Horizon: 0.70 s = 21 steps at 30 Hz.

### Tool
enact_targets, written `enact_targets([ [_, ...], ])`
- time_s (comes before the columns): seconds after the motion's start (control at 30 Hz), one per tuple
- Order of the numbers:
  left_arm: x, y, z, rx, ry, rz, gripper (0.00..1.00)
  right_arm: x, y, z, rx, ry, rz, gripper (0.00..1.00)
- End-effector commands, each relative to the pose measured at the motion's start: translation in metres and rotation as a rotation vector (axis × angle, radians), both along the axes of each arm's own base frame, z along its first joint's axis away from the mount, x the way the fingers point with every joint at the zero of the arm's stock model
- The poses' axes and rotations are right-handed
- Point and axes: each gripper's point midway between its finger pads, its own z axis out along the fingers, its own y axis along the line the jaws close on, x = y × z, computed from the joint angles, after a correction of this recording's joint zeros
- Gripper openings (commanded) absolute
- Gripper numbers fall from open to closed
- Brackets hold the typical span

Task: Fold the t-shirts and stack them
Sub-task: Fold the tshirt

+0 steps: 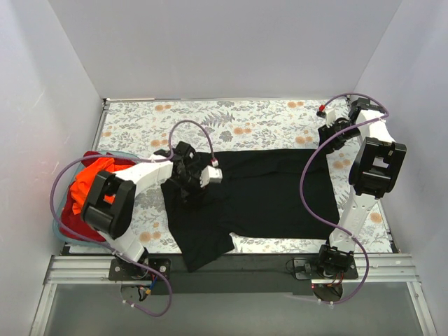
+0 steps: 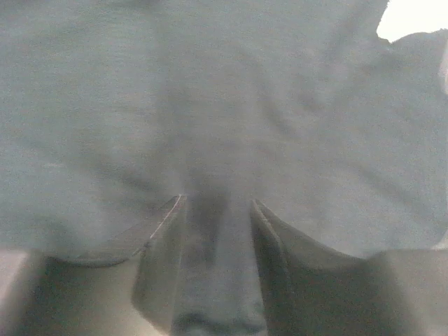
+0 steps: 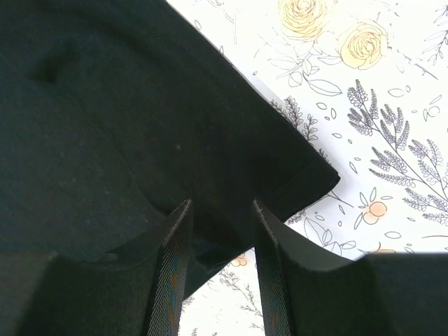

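The large black t-shirt (image 1: 273, 189) lies spread on the floral tablecloth, one sleeve hanging toward the front edge. My left gripper (image 1: 187, 185) is down on its left part. In the left wrist view the cloth (image 2: 210, 105) fills the frame, and the gripper (image 2: 218, 203) is open with cloth between the fingers. My right gripper (image 1: 325, 142) is at the shirt's far right corner. In the right wrist view it (image 3: 219, 203) is open astride that corner (image 3: 105, 126). Orange-red t-shirts (image 1: 98, 175) are heaped in the basket on the left.
The teal basket (image 1: 57, 227) stands at the table's left edge beside my left arm. The floral tablecloth (image 1: 245, 119) shows behind the shirt and also in the right wrist view (image 3: 392, 105). White walls enclose the table on three sides.
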Motion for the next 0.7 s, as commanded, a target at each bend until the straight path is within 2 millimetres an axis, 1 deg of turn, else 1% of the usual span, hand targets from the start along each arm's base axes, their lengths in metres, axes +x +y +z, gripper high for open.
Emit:
enact_targets([
  [0.0, -0.012, 0.000, 0.014, -0.022, -0.160, -0.160, 0.43, -0.006, 0.001, 0.003, -0.004, 0.008, 0.013, 0.45],
  [0.03, -0.010, 0.000, 0.021, -0.032, -0.187, -0.150, 0.46, -0.005, 0.002, 0.003, -0.006, 0.006, 0.015, 0.45],
  [0.1, -0.001, -0.006, 0.032, -0.049, -0.200, -0.094, 0.47, -0.001, 0.000, 0.003, -0.009, 0.005, 0.008, 0.45],
  [0.13, 0.008, -0.006, 0.036, -0.052, -0.162, 0.005, 0.47, 0.001, 0.000, 0.003, -0.010, 0.004, 0.003, 0.45],
  [0.17, 0.027, -0.015, 0.054, -0.107, -0.161, 0.057, 0.47, 0.002, 0.000, 0.001, -0.011, 0.012, -0.007, 0.45],
  [0.2, 0.040, -0.015, 0.061, -0.132, -0.130, 0.118, 0.47, 0.008, -0.001, 0.005, -0.014, 0.000, -0.013, 0.46],
  [0.23, 0.067, -0.001, 0.055, -0.137, -0.070, 0.233, 0.47, 0.011, -0.003, 0.006, -0.028, -0.004, -0.017, 0.45],
  [0.27, 0.098, -0.001, 0.075, -0.169, -0.042, 0.368, 0.47, 0.015, -0.001, 0.004, -0.031, -0.001, -0.019, 0.45],
  [0.3, 0.126, 0.017, 0.080, -0.167, -0.038, 0.477, 0.47, 0.024, -0.003, 0.010, -0.038, -0.021, -0.038, 0.46],
  [0.33, 0.145, 0.027, 0.076, -0.150, -0.010, 0.557, 0.47, 0.028, -0.005, 0.010, -0.050, -0.022, -0.048, 0.46],
  [0.37, 0.176, 0.036, 0.076, -0.135, -0.001, 0.658, 0.47, 0.031, -0.003, 0.006, -0.055, -0.012, -0.052, 0.45],
  [0.4, 0.193, 0.054, 0.071, -0.114, 0.006, 0.738, 0.47, 0.033, -0.003, 0.005, -0.066, -0.008, -0.060, 0.45],
  [0.43, 0.200, 0.060, 0.066, -0.093, 0.028, 0.773, 0.47, 0.035, -0.005, 0.003, -0.088, -0.007, -0.063, 0.44],
  [0.47, 0.210, 0.065, 0.067, -0.092, 0.026, 0.791, 0.47, 0.037, -0.001, 0.000, -0.100, -0.003, -0.053, 0.44],
  [0.5, 0.224, 0.077, 0.059, -0.061, 0.029, 0.852, 0.47, 0.037, 0.000, -0.003, -0.112, 0.002, -0.052, 0.43],
  [0.53, 0.232, 0.083, 0.056, -0.052, 0.021, 0.886, 0.47, 0.037, 0.000, -0.006, -0.132, 0.007, -0.055, 0.42],
  [0.57, 0.235, 0.088, 0.052, -0.036, 0.029, 0.911, 0.47, 0.037, 0.004, -0.010, -0.139, 0.014, -0.049, 0.42],
  [0.6, 0.237, 0.091, 0.043, -0.019, 0.050, 0.932, 0.47, 0.037, 0.005, -0.012, -0.147, 0.019, -0.051, 0.40],
  [0.67, 0.242, 0.100, 0.037, 0.015, 0.035, 0.961, 0.47, 0.037, 0.009, -0.020, -0.170, 0.035, -0.048, 0.40],
])
